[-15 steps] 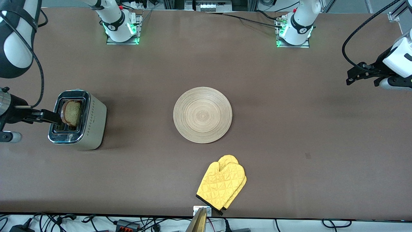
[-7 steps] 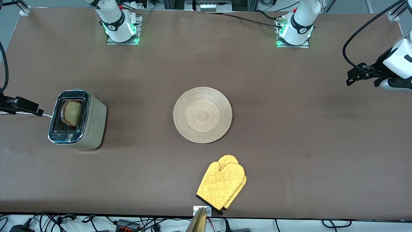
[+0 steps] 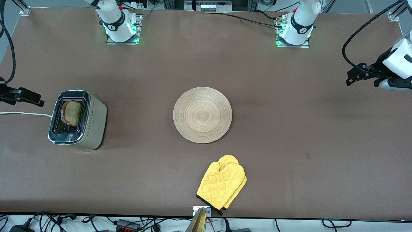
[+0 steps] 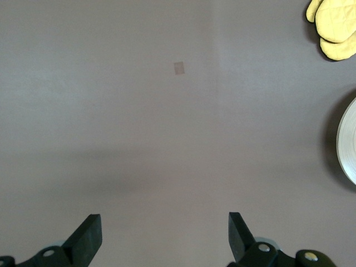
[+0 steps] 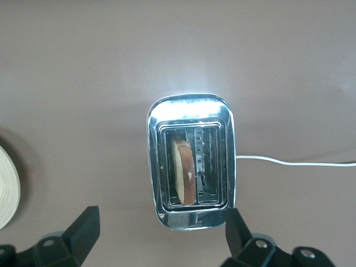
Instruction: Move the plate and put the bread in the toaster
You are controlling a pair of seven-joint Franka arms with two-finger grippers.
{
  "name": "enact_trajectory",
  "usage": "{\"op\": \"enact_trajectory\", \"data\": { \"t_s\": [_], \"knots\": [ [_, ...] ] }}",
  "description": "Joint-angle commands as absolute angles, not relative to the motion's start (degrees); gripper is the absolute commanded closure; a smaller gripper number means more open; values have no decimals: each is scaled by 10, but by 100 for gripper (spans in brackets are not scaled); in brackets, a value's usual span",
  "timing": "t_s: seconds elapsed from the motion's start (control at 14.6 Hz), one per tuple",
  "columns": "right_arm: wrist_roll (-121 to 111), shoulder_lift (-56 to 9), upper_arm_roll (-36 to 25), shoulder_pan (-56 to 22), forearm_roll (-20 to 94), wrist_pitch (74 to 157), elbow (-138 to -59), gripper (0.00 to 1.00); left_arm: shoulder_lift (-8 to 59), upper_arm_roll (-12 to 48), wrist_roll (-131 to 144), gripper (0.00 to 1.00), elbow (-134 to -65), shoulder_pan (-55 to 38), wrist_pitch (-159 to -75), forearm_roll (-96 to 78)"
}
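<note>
Bread [image 3: 71, 113] stands in toaster [image 3: 77, 120] slot, at right arm's end of table. Right gripper [image 5: 158, 233] spread wide, empty, over table beside toaster. Left gripper [image 4: 164, 236] wide, empty, waiting over left arm's end. Plate [image 3: 202, 114] mid-table; yellow mitt [image 3: 222, 185] nearer camera.

My front camera sits high across the table [image 3: 289, 129], looking down at both bases and taking in everything at once. The left wrist camera looks straight down on bare tabletop, catching the plate [image 4: 349, 146] rim and mitt [image 4: 334, 28] (both also in front). The right wrist camera hangs closer above the toaster [image 5: 190, 161], shared with the front view.
</note>
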State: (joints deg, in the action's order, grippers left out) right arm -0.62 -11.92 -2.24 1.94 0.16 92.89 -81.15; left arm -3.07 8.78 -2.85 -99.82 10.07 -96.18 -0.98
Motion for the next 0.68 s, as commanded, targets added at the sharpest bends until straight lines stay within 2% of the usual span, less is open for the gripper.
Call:
{"op": "enact_trajectory", "data": {
  "t_s": [0.0, 0.41, 0.62],
  "knots": [
    [-7, -41, -15, 22, -8, 977, -928, 0, -27, 87, -25, 0, -984, 104, -951, -12],
    [1, -24, -14, 22, -3, 929, -933, 0, -28, 91, -26, 0, -984, 102, -952, -13],
    [1, -23, -13, 21, -3, 930, -933, 0, -28, 91, -26, 0, -983, 101, -950, -13]
  ]
}}
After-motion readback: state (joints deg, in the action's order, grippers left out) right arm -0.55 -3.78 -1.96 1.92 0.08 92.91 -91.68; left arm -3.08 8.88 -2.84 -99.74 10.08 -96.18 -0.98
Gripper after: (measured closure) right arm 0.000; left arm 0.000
